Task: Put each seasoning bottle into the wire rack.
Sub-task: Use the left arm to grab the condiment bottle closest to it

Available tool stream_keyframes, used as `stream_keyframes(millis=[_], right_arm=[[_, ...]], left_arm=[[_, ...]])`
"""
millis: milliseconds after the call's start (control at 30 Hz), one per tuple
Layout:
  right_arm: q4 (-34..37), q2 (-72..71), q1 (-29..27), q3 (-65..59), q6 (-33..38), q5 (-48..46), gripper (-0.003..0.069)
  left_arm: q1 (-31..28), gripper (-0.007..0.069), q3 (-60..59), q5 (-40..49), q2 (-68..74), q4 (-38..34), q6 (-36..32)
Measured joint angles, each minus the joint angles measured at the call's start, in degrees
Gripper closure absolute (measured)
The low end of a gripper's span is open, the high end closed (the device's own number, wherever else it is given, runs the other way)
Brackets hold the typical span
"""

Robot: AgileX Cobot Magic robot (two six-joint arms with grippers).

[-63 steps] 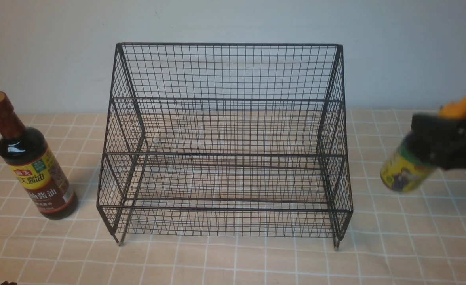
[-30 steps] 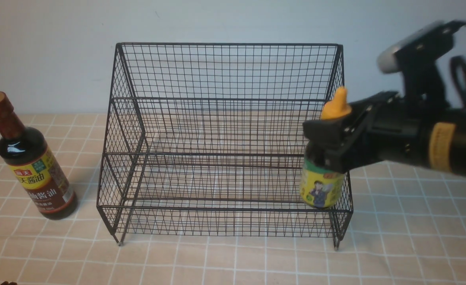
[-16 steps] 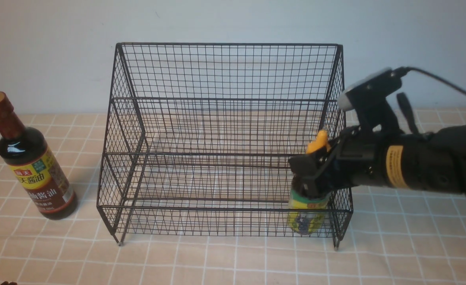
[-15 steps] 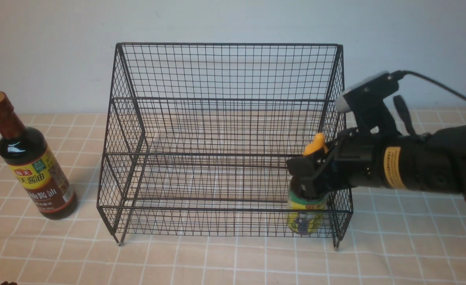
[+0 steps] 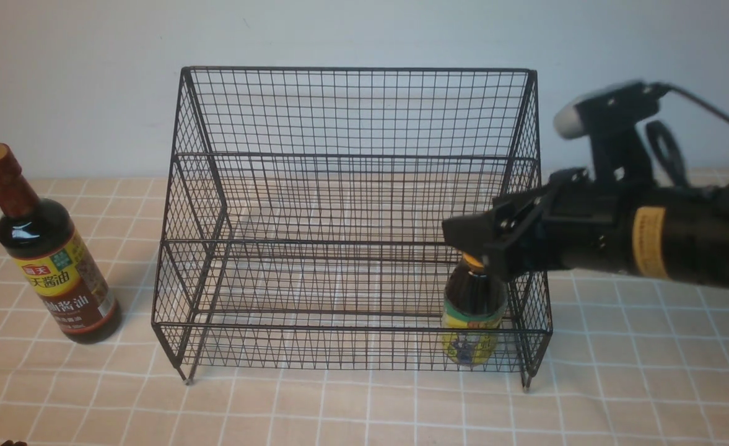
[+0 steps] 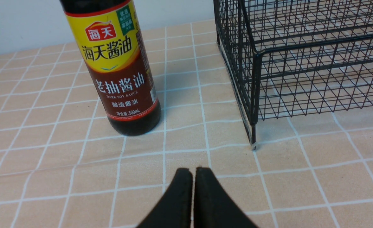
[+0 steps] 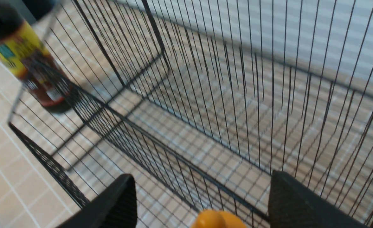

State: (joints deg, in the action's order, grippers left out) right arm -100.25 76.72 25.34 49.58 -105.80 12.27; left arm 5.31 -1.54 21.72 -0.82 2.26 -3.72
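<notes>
The right gripper (image 7: 200, 190) now has its jaws spread wide and lifted off the squat bottle (image 5: 472, 310), which we judge released, upright in the front right corner of the wire rack (image 5: 352, 111). 1 of 2 is placed. The tall bottle (image 5: 54, 266) waits on the table (image 5: 364, 409), and the left gripper (image 6: 192, 180) has its jaws pressed together, empty.

Squat bottle (image 5: 471, 298) and right gripper (image 5: 477, 244) occupy the wire rack (image 5: 352, 69) at its right front corner; tiers leftward open from above.

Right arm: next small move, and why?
Probably lift straight up, clear of the black wire-mesh rack. The right jaws stand open above the squat dark-liquid bottle with the yellow-orange cap, which stands upright in the rack's front right corner.
</notes>
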Motion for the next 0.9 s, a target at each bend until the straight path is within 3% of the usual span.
stream_keyframes(millis=[167,267,400,433,500,533,600,700,900], right_arm=[[-0.13,-5.78,0.0,0.0,3.43,-2.33,0.0195],[-0.13,-8.9,0.0,-0.05,9.0,-6.4,0.0251],[0.05,-11.72,0.0,-0.04,20.58,-15.02,0.0382],[0.05,-12.34,0.0,-0.04,25.29,-17.5,0.0422],[1.44,-13.36,0.0,-0.07,38.95,-27.22,0.0573],[1.44,-13.43,0.0,-0.07,39.84,-27.95,0.0583],[7.04,-13.54,0.0,-0.07,48.31,-36.55,0.0648],[18.55,-13.54,0.0,-0.07,53.09,-43.95,0.0668],[63.14,-13.72,0.0,-0.07,64.47,-49.99,0.0672]], left_arm=[[0.0,0.0631,0.0,0.0,0.0,0.0,0.0],[0.0,0.0631,0.0,0.0,0.0,0.0,0.0],[0.0,0.0631,0.0,0.0,0.0,0.0,0.0],[0.0,0.0631,0.0,0.0,0.0,0.0,0.0],[0.0,0.0631,0.0,0.0,0.0,0.0,0.0],[0.0,0.0631,0.0,0.0,0.0,0.0,0.0],[0.0,0.0631,0.0,0.0,0.0,0.0,0.0],[0.0,0.0631,0.0,0.0,0.0,0.0,0.0],[0.0,0.0631,0.0,0.0,0.0,0.0,0.0]])
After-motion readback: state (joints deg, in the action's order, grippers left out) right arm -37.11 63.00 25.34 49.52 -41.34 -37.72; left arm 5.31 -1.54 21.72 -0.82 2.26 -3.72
